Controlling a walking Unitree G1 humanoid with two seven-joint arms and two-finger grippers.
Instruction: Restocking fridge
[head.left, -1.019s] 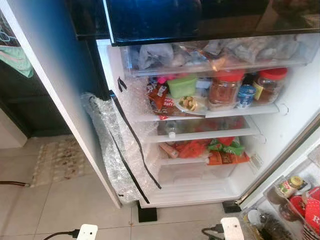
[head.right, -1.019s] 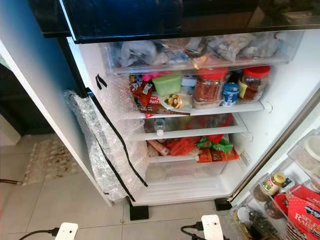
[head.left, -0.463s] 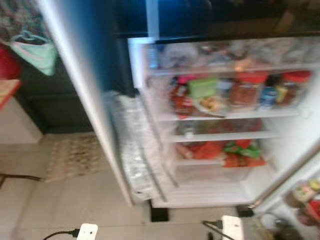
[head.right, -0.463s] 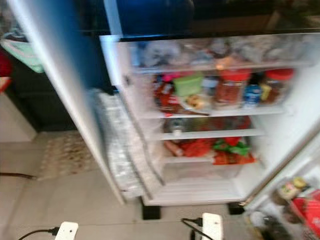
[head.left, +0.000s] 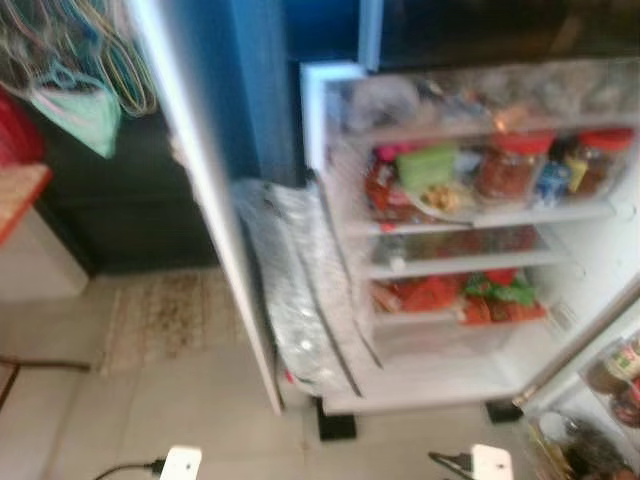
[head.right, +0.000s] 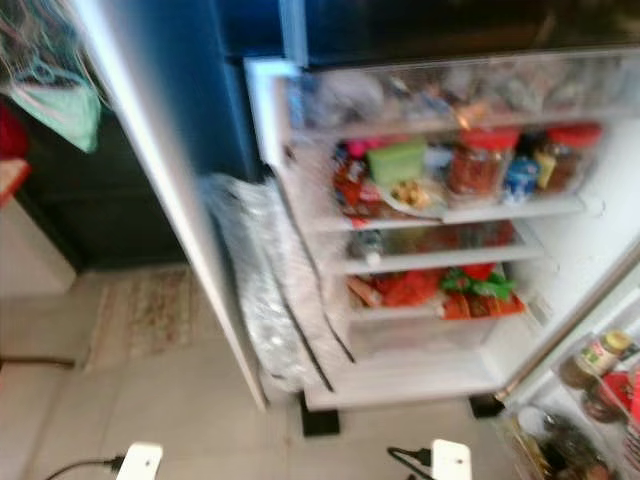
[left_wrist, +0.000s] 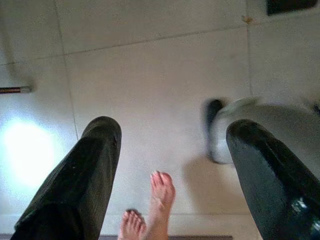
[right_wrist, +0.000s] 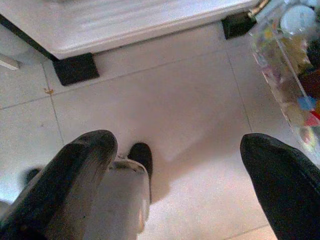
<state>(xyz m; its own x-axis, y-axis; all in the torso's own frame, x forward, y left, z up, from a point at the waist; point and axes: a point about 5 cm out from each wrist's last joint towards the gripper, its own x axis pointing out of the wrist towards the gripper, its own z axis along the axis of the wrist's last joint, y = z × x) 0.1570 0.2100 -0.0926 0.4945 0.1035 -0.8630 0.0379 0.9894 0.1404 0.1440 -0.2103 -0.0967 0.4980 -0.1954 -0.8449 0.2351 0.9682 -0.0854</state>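
Observation:
The fridge (head.left: 480, 250) stands open before me, blurred. Its top shelf carries red-lidded jars (head.left: 505, 165) and a green tub (head.left: 428, 165). Red and green packets (head.left: 470, 295) lie lower down. The door racks (head.left: 610, 370) at the right hold more jars. Bubble wrap (head.left: 295, 290) hangs along the fridge's left side. My left gripper (left_wrist: 172, 127) hangs open over bare floor tiles with nothing in it. The right gripper (right_wrist: 177, 140) is open too, above the floor just in front of the fridge's base (right_wrist: 125, 25).
A person's bare feet (left_wrist: 152, 210) stand on the tiles close to my left gripper. A small rug (head.left: 165, 315) lies left of the fridge, before a dark cabinet. A green cloth (head.left: 75, 110) hangs at the upper left. Black fridge feet (right_wrist: 75, 69) sit on the floor.
The whole view has swung to the left and blurred, so the fridge now sits further right in the picture. Nothing inside the fridge has moved.

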